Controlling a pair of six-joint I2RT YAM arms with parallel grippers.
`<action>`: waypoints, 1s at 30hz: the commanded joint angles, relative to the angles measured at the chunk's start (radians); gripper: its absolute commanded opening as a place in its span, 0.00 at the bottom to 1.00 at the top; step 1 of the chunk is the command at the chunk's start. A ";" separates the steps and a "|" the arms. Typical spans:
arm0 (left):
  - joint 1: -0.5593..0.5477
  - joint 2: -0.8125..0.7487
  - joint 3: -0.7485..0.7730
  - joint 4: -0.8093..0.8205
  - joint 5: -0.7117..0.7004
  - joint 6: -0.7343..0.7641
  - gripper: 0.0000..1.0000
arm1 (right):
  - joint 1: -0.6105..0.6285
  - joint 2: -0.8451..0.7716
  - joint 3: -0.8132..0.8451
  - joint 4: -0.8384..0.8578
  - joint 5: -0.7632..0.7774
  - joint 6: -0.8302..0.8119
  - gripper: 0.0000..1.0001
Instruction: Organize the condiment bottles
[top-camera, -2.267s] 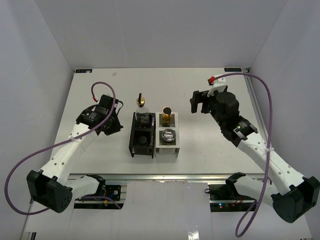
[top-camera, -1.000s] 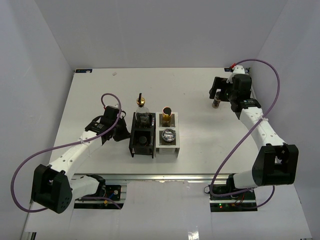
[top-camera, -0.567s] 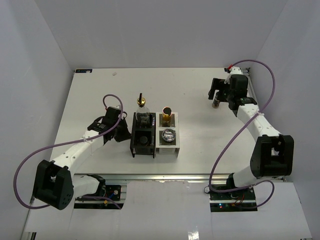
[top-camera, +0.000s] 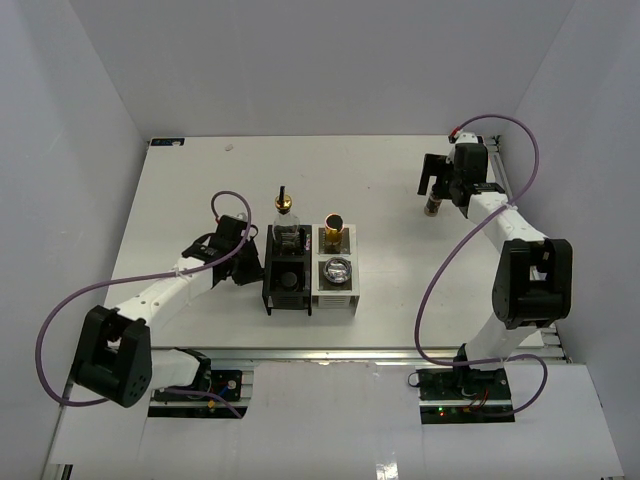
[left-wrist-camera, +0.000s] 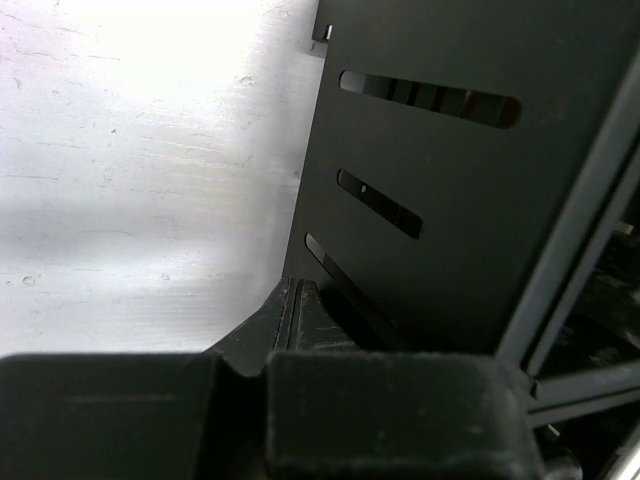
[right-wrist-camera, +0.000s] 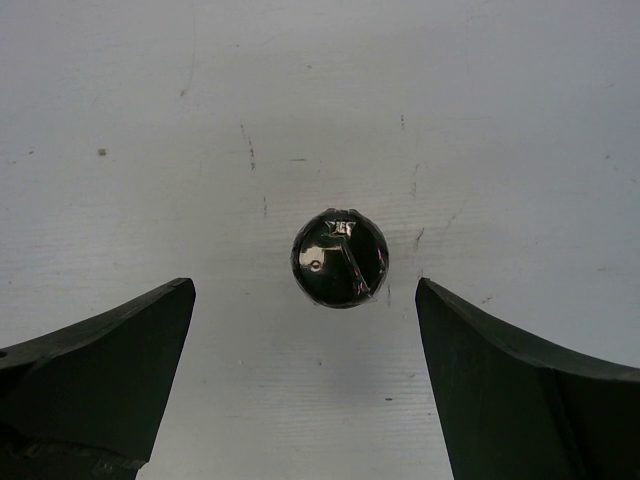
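Beneath the right tool (right-wrist-camera: 305, 290), jaws spread, stands a dark brown jar (right-wrist-camera: 340, 258).

Your worktop (top-camera: 170, 200) is a white board, lightly scuffed and speckled when you look at it close up. You have three things standing directly on it. A black and a white compartment rack (top-camera: 336, 300) sit near the middle, the black one on the left. One dark brown jar (top-camera: 433, 207) stands upright toward the far right corner, well apart from the racks.
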 joint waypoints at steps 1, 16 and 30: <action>-0.017 0.010 0.001 0.042 0.040 -0.001 0.00 | -0.006 0.024 0.041 0.030 0.005 -0.010 0.98; -0.014 0.075 0.089 -0.054 -0.103 0.020 0.98 | -0.006 0.092 0.100 -0.013 0.047 -0.048 0.81; 0.013 0.092 0.118 -0.058 -0.133 0.014 0.96 | -0.005 0.081 0.095 -0.060 0.080 -0.049 0.74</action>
